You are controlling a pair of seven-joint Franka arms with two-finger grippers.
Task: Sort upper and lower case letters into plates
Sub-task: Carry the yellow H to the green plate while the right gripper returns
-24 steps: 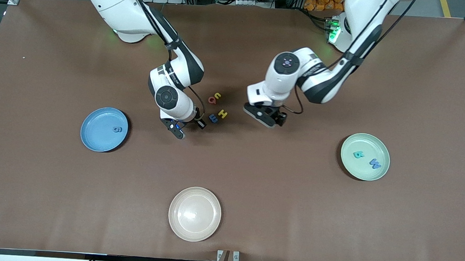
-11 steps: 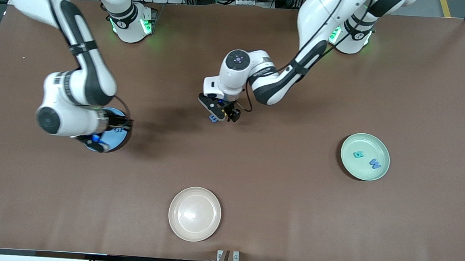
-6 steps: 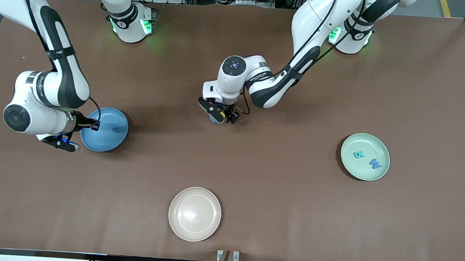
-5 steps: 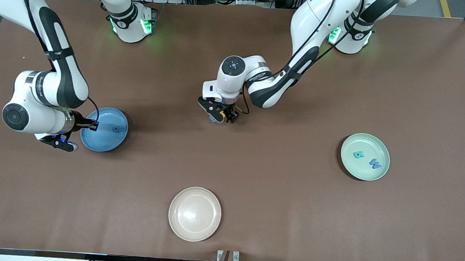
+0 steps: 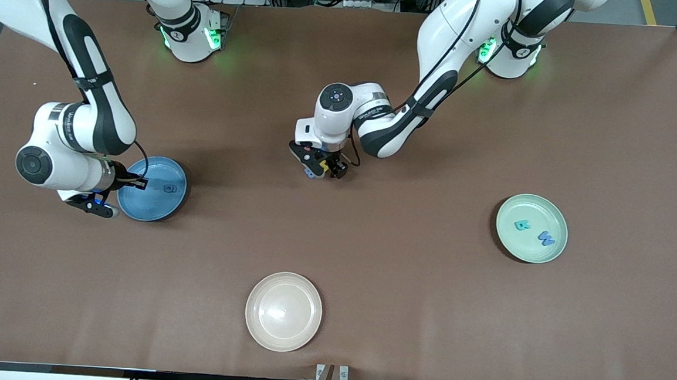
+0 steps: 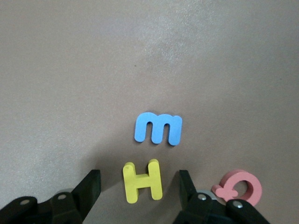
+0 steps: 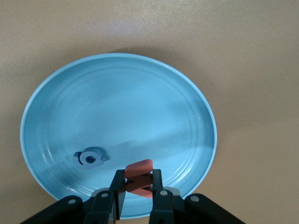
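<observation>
Nearest the camera-side edge of the table [image 5: 366, 309], a cream plate [image 5: 283, 311] sits alone. Farther in, the mint green plate [image 5: 531, 227] toward the left arm's end holds a teal letter [image 5: 522, 225] and a blue letter [image 5: 545, 238]. Toward the right arm's end, the blue plate [image 7: 117, 130] holds one small blue letter [image 7: 90, 157]; the right end effector [image 7: 138, 187] hangs over its rim, clamped on a red-pink letter [image 7: 139, 177]. At mid-table, the left end effector [image 6: 139, 183] stands with fingers apart astride a chunky yellow H [image 6: 142, 180], a blue m [image 6: 158, 128] and a pink letter [image 6: 238, 186] beside it.
</observation>
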